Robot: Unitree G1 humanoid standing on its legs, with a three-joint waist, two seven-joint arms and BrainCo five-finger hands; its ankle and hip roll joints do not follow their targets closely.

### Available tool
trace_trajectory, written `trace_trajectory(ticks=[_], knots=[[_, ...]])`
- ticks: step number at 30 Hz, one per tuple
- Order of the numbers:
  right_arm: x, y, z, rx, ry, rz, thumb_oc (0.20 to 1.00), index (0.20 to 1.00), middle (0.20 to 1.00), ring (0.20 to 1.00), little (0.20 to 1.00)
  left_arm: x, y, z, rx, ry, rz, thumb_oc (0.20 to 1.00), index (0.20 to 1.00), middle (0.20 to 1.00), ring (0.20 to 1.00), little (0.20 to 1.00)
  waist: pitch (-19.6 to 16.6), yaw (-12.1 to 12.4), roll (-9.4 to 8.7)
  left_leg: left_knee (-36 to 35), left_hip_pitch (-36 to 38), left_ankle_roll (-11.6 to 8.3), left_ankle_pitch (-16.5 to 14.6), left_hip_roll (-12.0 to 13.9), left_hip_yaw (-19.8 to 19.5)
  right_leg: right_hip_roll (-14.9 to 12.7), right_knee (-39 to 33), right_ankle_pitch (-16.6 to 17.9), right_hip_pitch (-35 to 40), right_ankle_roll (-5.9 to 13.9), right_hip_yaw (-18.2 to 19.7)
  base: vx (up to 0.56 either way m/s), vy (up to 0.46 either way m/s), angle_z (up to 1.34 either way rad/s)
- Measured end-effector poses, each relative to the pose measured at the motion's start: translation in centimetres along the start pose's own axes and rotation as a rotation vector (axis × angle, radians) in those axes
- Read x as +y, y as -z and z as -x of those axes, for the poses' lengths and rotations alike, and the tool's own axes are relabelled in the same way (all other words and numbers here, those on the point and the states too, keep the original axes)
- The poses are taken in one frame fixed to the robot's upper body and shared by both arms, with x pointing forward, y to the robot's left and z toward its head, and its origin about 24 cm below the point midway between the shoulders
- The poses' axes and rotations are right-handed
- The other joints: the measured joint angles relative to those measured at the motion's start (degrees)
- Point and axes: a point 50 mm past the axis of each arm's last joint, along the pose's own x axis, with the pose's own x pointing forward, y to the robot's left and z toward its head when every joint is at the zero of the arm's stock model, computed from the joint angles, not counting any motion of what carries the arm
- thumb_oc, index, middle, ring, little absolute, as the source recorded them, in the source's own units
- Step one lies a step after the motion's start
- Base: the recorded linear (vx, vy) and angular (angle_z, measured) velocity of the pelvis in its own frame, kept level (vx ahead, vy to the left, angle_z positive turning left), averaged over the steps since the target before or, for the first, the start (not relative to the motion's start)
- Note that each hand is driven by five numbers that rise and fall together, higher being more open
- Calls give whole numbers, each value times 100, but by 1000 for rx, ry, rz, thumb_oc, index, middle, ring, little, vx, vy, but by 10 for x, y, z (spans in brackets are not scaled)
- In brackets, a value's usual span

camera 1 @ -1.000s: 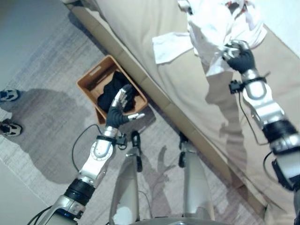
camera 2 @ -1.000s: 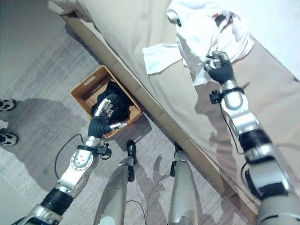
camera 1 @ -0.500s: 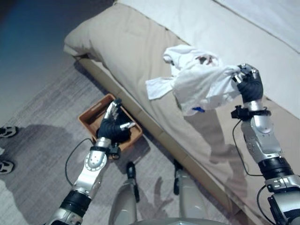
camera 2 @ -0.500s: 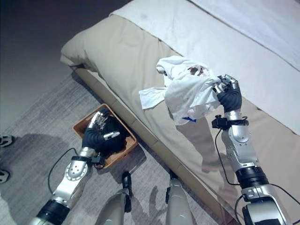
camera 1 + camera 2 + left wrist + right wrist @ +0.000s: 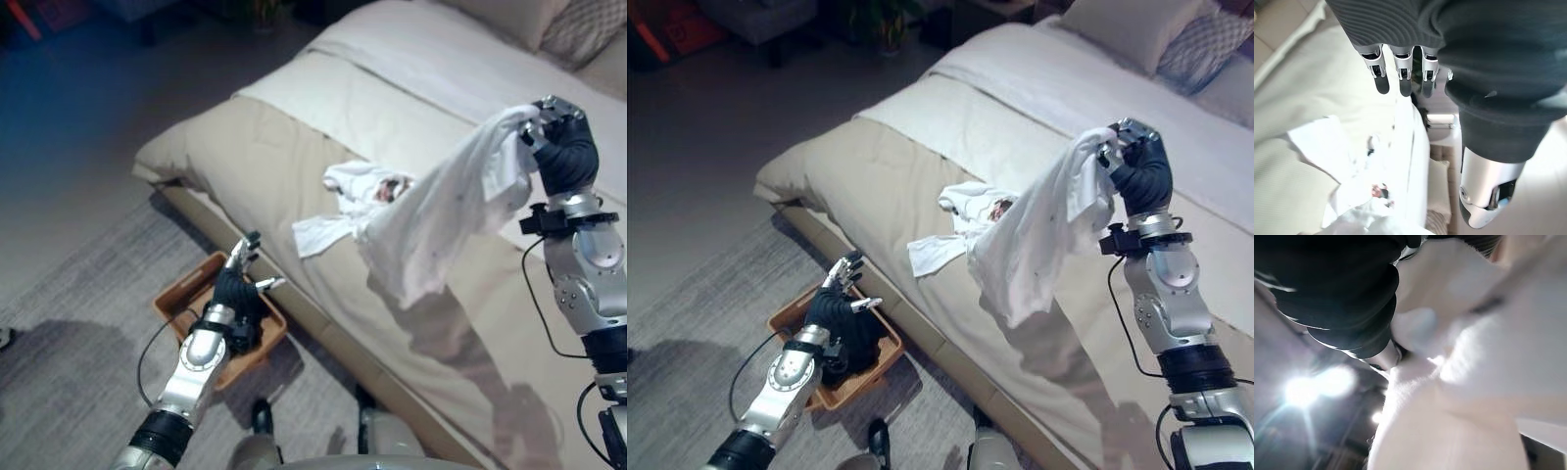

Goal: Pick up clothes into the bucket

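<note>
Right hand has its fingers curled tight on a white shirt, lifted high over the bed with the lower part hanging near a second white garment crumpled on the cover; left hand hovers with fingers straight and holding nothing above the brown basket on the floor by the bed edge, dark clothes already inside. Risk: the dangling tail could drag the other garment or snag the bed edge on the swing across, and the shirt may drape over the rim instead of dropping in. The left hand itself sits over the basket opening, in the way.
</note>
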Motion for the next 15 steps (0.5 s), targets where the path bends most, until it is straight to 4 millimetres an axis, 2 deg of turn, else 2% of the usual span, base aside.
trace_trajectory(ticks=[4,5,8,9,10,11,15], knots=[[14,-19,-17,-61,-104,11,200,200,200,200,200,-7,-7,-5,-23,51,5,1000,1000,1000,1000,1000,-256,-100,-86,-191,337,-21,13,30,142,54,-168,26,244,21,93,52,2,-15],[17,-22,-22,-73,-123,8,200,200,200,200,200,-10,-12,-11,-40,69,1,1000,1000,1000,1000,1000,-295,-75,-98,-213,420,-25,16,29,157,58,-194,32,321,23,103,57,-1,-7],[26,-27,-30,-77,-176,7,200,200,200,200,200,-20,-26,-23,-92,111,27,1000,1000,1000,1000,1000,-430,-203,-122,-322,585,-40,31,28,217,69,-251,46,437,42,135,51,-2,-7],[32,-28,-33,-73,-217,19,200,200,200,200,200,-29,-37,-31,-127,154,53,1000,1000,1000,1000,1000,-495,-195,-128,-364,685,-39,32,28,234,72,-318,61,546,53,142,21,1,-6],[33,-27,-33,-71,-222,17,200,200,200,200,200,-32,-39,-33,-135,167,60,1000,1000,1000,1000,1000,-541,-217,-128,-375,700,-39,32,29,238,74,-330,61,559,53,142,35,3,-11],[38,-26,-35,-61,-247,6,200,200,200,200,200,-44,-49,-42,-163,219,90,1000,1000,1000,1000,1000,-635,-228,-136,-436,805,-39,32,33,288,91,-380,67,627,59,180,16,2,-9],[46,-22,-36,-33,-278,-19,200,200,200,200,200,-67,-68,-56,-215,322,131,1000,1000,1000,1000,1000,-768,-293,-146,-484,906,-40,32,46,339,119,-406,69,683,61,227,31,1,-9]])
